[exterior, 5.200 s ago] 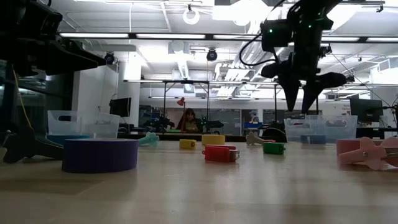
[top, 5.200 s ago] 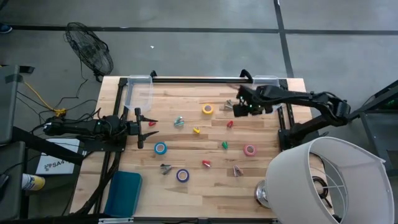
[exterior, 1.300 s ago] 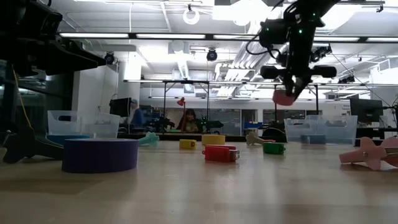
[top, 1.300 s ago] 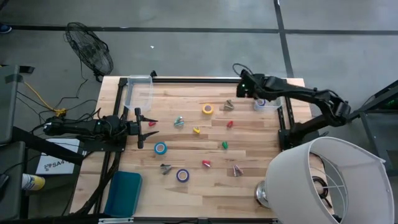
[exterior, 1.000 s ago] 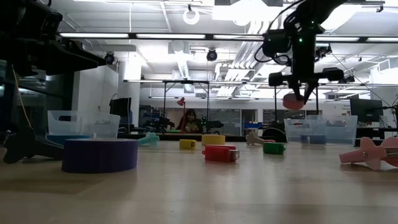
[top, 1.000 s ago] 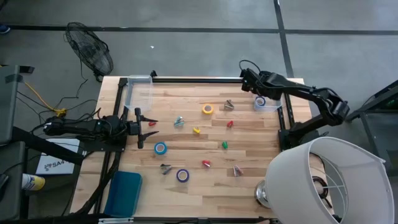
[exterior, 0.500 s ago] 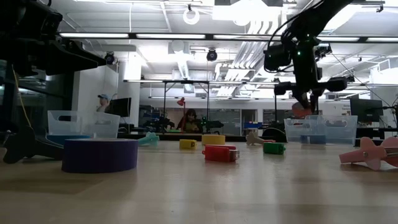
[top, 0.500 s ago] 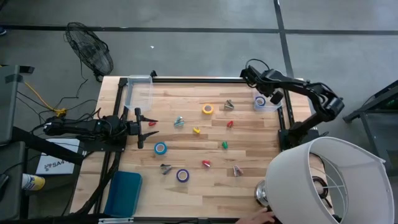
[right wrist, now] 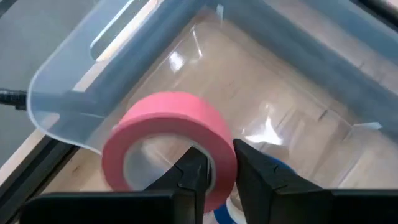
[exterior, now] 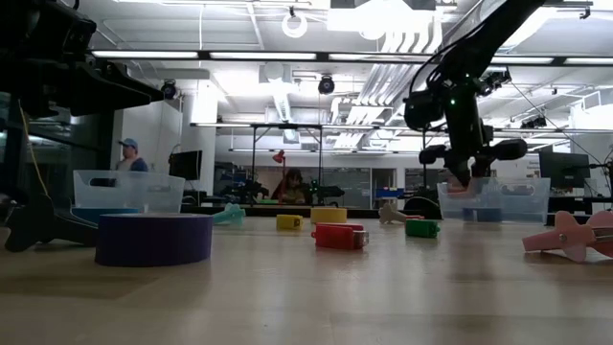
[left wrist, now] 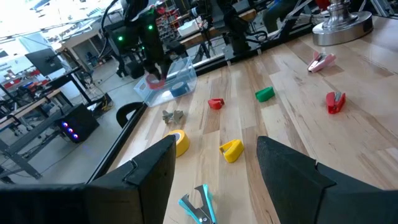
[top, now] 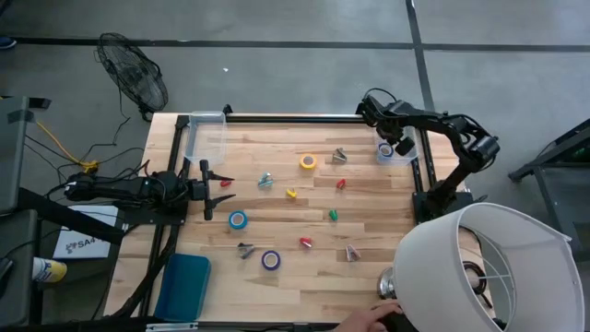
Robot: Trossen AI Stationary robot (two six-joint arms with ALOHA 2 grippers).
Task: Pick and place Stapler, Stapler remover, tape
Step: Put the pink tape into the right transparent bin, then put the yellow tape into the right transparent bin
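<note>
My right gripper [top: 403, 146] hangs over the clear bin [top: 408, 159] at the table's far right, shut on the pink tape roll [right wrist: 168, 140]. A blue tape roll [top: 385, 149] lies in the bin. On the table lie yellow [top: 307, 162], blue [top: 238, 219] and purple [top: 270, 260] tape rolls. Small staplers [top: 333, 215] and stapler removers [top: 265, 180] are scattered around them. My left gripper [top: 221, 189] waits open at the table's left side, level, touching nothing. My right gripper holds the pink tape roll by its wall [right wrist: 219, 177]. One finger [right wrist: 194, 171] is inside the hollow centre and the other finger [right wrist: 252, 168] is outside. The fingers slant down from above. The roll is lifted clear, tilted, at about the height of the bin's rim.
A second clear bin [top: 205, 136] stands at the far left corner. A teal pad [top: 182, 286] lies at the near left edge. A white lampshade [top: 479, 267] stands at the near right, with a person's hand [top: 364, 318] beside it. A black rail [top: 295, 118] runs along the far edge.
My right gripper has carried the pink tape roll up from the table and toward its far edge, to just over the bin's inside. Its wrist has rolled on the way. The roll is still clear of the bin.
</note>
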